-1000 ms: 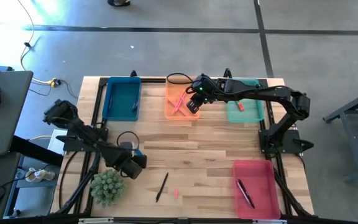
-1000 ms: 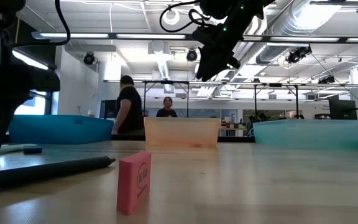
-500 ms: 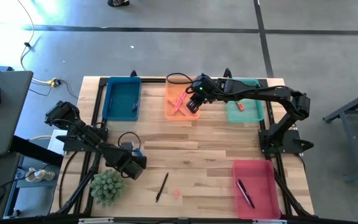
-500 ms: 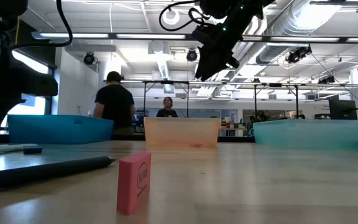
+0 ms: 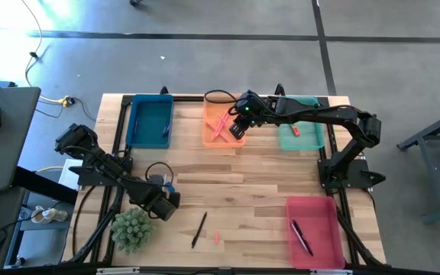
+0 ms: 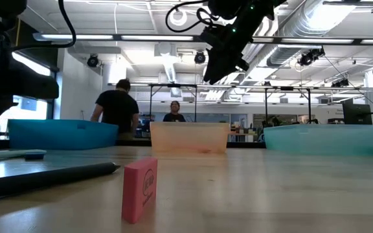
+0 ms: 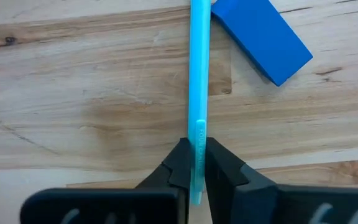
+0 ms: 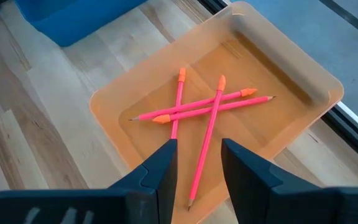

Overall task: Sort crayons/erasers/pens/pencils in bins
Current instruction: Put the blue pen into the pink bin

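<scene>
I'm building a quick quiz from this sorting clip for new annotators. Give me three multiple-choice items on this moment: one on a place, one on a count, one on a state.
1. Where does the right gripper hang?
A. over the orange bin
B. over the red-pink bin
C. beside the green plant

2. How many pink pencils lie in the orange bin?
A. one
B. four
C. seven

3. What is the left gripper doing?
A. standing open over bare wood
B. shut on a light blue stick
C. shut on the blue eraser

Answers:
1. A: the high view shows it above the orange bin's right edge.
2. B: the right wrist view shows four crossed sticks inside.
3. B: the left wrist view shows both fingers pinching the light blue stick, with the blue eraser lying apart.
</scene>
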Action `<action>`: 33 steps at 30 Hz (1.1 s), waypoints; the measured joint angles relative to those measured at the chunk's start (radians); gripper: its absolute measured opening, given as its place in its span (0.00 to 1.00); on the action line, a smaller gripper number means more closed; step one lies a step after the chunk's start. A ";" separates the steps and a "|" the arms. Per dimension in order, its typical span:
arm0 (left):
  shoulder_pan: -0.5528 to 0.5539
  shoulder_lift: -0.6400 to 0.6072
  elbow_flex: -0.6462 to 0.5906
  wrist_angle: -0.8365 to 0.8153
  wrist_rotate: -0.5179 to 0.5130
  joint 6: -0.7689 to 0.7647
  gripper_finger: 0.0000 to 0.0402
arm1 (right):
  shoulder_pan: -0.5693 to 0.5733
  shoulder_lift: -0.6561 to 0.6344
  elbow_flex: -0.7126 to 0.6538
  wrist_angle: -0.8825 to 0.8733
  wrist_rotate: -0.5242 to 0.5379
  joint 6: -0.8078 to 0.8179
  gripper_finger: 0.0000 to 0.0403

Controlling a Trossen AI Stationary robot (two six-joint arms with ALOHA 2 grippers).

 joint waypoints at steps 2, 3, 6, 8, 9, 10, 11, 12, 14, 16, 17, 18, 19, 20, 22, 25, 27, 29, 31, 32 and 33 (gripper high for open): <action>-0.002 -0.004 -0.001 0.000 -0.002 0.000 0.03 | 0.000 0.000 0.000 0.000 0.000 -0.019 0.29; -0.004 -0.010 -0.003 0.001 -0.003 0.001 0.03 | 0.000 0.000 0.000 -0.001 0.000 -0.025 0.29; -0.008 -0.032 -0.005 -0.003 -0.010 0.011 0.03 | 0.000 -0.005 0.000 -0.004 -0.001 -0.036 0.29; -0.008 -0.051 -0.008 -0.028 -0.006 0.011 0.03 | 0.000 -0.017 0.000 -0.006 -0.005 -0.051 0.29; -0.008 -0.058 -0.011 -0.050 -0.003 0.011 0.03 | 0.000 -0.023 0.000 0.001 -0.009 -0.064 0.29; -0.009 -0.070 -0.012 -0.058 -0.003 0.011 0.03 | 0.000 -0.032 0.000 0.004 -0.018 -0.072 0.29; -0.009 -0.089 -0.010 -0.063 -0.003 0.011 0.03 | 0.000 -0.038 0.000 0.003 -0.021 -0.084 0.29; -0.009 -0.102 -0.006 -0.071 -0.004 0.018 0.03 | 0.000 -0.046 0.000 0.009 -0.023 -0.094 0.29; -0.008 -0.125 -0.009 -0.095 -0.006 0.027 0.03 | 0.000 -0.064 0.000 0.011 -0.043 -0.118 0.29; -0.008 -0.152 -0.008 -0.094 -0.015 0.048 0.03 | 0.000 -0.081 0.001 0.013 -0.090 -0.138 0.29; -0.008 -0.169 -0.008 -0.091 -0.029 0.055 0.03 | 0.000 -0.089 0.001 0.012 -0.114 -0.145 0.29; -0.008 -0.184 -0.007 -0.092 -0.040 0.064 0.03 | 0.000 -0.096 0.001 0.011 -0.139 -0.149 0.29; -0.006 -0.199 -0.007 -0.091 -0.054 0.071 0.03 | 0.000 -0.103 0.001 0.012 -0.163 -0.154 0.29; -0.006 -0.217 -0.007 -0.091 -0.074 0.075 0.03 | 0.000 -0.110 0.001 0.011 -0.190 -0.157 0.29; -0.003 -0.253 -0.006 -0.090 -0.120 0.091 0.03 | 0.002 -0.123 0.001 0.014 -0.246 -0.158 0.29; 0.007 -0.307 -0.006 -0.089 -0.196 0.128 0.03 | 0.003 -0.136 0.001 0.014 -0.328 -0.157 0.29; 0.020 -0.338 -0.006 -0.086 -0.242 0.167 0.03 | 0.003 -0.141 0.001 0.018 -0.383 -0.156 0.29; 0.037 -0.365 -0.006 -0.076 -0.284 0.224 0.03 | 0.004 -0.141 0.001 0.029 -0.431 -0.155 0.29; 0.059 -0.388 -0.006 -0.060 -0.314 0.283 0.03 | 0.009 -0.141 0.001 0.043 -0.460 -0.144 0.29; 0.072 -0.396 -0.005 -0.043 -0.324 0.314 0.03 | 0.013 -0.141 0.001 0.053 -0.467 -0.139 0.29; 0.086 -0.403 -0.005 -0.023 -0.331 0.350 0.03 | 0.018 -0.141 0.001 0.063 -0.468 -0.138 0.29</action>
